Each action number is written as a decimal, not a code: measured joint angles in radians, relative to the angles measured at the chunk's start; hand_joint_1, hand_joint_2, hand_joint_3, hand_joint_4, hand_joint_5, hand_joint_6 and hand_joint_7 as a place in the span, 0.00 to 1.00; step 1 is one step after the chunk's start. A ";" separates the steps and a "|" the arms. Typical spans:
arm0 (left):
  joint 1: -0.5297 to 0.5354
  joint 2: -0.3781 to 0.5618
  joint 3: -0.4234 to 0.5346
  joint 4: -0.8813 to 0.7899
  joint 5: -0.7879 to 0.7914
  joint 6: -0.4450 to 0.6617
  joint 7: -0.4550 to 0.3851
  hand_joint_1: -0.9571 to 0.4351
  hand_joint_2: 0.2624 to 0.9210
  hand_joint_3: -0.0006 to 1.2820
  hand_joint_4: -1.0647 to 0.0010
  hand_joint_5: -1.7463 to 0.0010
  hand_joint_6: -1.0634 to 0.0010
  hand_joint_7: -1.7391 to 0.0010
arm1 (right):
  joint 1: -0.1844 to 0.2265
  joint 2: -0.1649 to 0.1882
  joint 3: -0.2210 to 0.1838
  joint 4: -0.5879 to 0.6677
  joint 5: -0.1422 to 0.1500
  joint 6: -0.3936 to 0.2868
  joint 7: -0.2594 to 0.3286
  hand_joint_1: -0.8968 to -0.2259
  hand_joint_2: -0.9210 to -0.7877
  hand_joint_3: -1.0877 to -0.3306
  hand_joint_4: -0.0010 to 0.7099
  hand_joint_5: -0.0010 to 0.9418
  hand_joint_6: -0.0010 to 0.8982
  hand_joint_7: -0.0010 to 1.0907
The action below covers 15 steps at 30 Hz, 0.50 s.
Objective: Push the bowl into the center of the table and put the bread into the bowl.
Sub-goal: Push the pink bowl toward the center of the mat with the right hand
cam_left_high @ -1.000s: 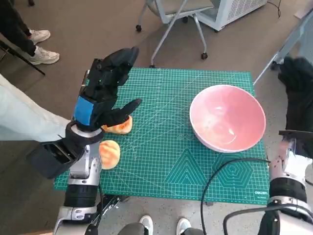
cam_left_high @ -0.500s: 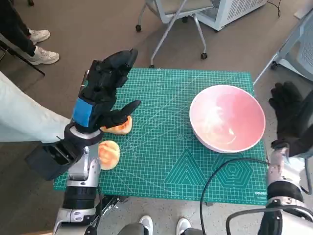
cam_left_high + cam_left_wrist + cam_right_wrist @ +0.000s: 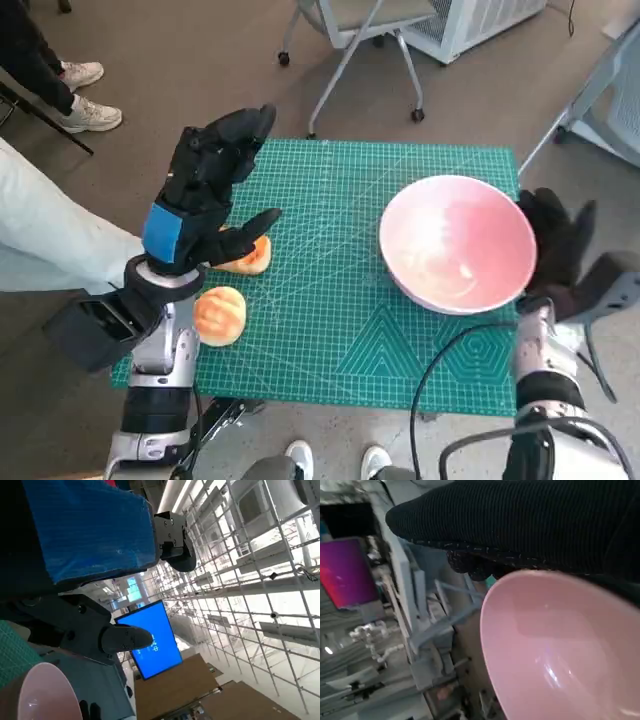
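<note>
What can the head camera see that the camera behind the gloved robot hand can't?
Only the head view shows the two bread rolls, the raised left robot hand, chair legs and a person's shoes. Only the right wrist view shows a purple screen and pale shelving behind the bowl. Both show the pink bowl and the gloved right robot hand close beside its rim.

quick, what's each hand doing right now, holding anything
Left hand: open, raised above the two breads, holding nothing.
Right hand: open, against the outer side of the pink bowl, gripping nothing.
</note>
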 measured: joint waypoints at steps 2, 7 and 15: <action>0.006 0.001 0.000 -0.005 0.000 0.003 0.000 0.58 0.96 0.28 0.76 0.97 1.00 0.56 | -0.005 0.015 -0.004 0.002 0.005 0.014 0.000 0.47 0.00 0.28 0.25 0.01 0.25 0.17; 0.028 0.004 0.002 -0.031 -0.001 0.016 0.005 0.58 0.97 0.27 0.75 0.97 0.99 0.55 | -0.026 0.054 -0.018 0.006 0.017 0.049 0.000 0.45 0.00 0.35 0.28 0.02 0.29 0.17; 0.051 0.014 0.010 -0.066 0.003 0.019 0.026 0.57 0.98 0.26 0.75 0.97 0.99 0.56 | -0.054 0.095 -0.034 0.008 0.020 0.079 0.016 0.44 0.00 0.41 0.30 0.02 0.32 0.17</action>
